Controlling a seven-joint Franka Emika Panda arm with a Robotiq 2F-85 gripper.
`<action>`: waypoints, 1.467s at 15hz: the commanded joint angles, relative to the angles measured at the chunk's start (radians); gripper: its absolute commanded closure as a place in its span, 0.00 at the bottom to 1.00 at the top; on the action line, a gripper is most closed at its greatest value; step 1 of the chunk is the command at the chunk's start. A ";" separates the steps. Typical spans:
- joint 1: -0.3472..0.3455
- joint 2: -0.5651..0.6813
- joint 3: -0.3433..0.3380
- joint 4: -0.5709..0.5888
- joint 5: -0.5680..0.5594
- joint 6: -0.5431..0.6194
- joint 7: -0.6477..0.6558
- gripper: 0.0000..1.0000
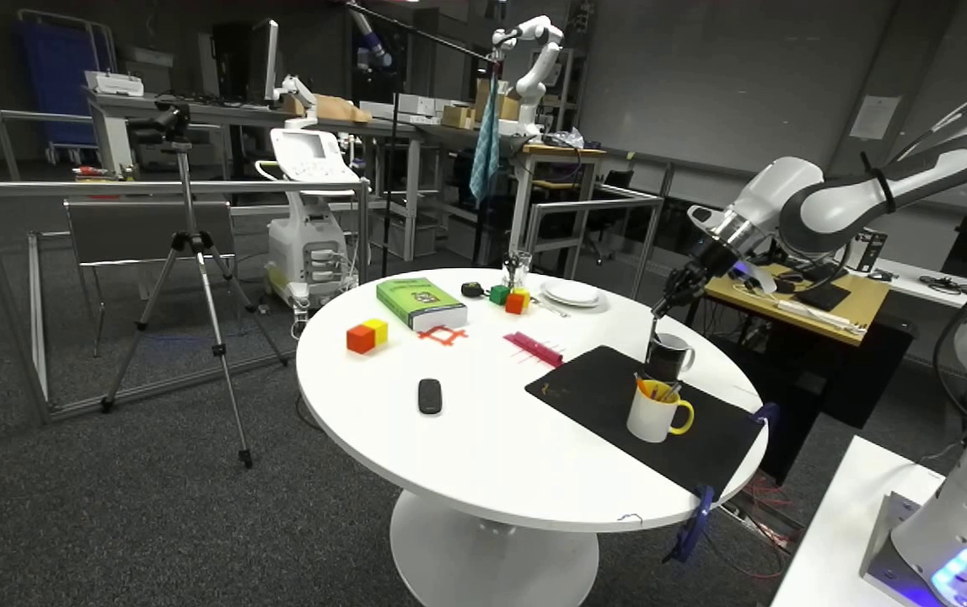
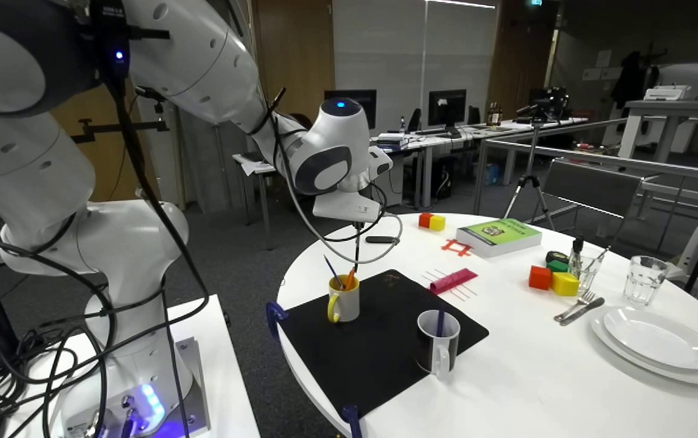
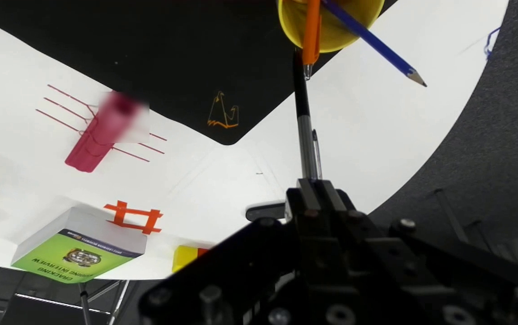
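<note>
My gripper point(image 3: 316, 183) is shut on a slim black and silver pen point(image 3: 305, 140), which sticks out from the fingertips toward a white mug point(image 1: 648, 417) with a yellow inside and handle. Orange pens point(image 3: 311, 34) and a blue pencil point(image 3: 383, 48) stand in that mug. The pen's far end overlaps an orange pen at the rim; I cannot tell whether it is inside the mug. In an exterior view the held pen point(image 2: 358, 249) hangs steeply above the mug, with the gripper mostly hidden behind the wrist. A black and white mug point(image 2: 437, 350) nearby holds something blue.
Both mugs stand on a black mat point(image 2: 379, 365) clamped to a round white table point(image 1: 483, 438). Also on it are a pink roll point(image 1: 535, 349), a black oblong case point(image 1: 430, 396), a green book point(image 1: 421, 302), coloured cubes point(image 1: 361, 339), plates point(image 2: 659, 337), cutlery and glasses point(image 2: 644, 280).
</note>
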 commanded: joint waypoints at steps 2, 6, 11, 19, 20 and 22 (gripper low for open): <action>0.017 0.083 -0.003 0.000 0.102 -0.005 -0.087 0.99; 0.029 0.133 -0.018 -0.004 0.153 -0.021 -0.140 0.99; 0.138 0.128 -0.145 0.011 0.180 -0.061 -0.218 0.99; 0.387 0.128 -0.415 0.053 0.158 -0.068 -0.252 0.99; 0.420 0.126 -0.446 0.061 0.154 -0.068 -0.248 0.99; 0.476 0.126 -0.501 0.076 0.147 -0.065 -0.238 0.68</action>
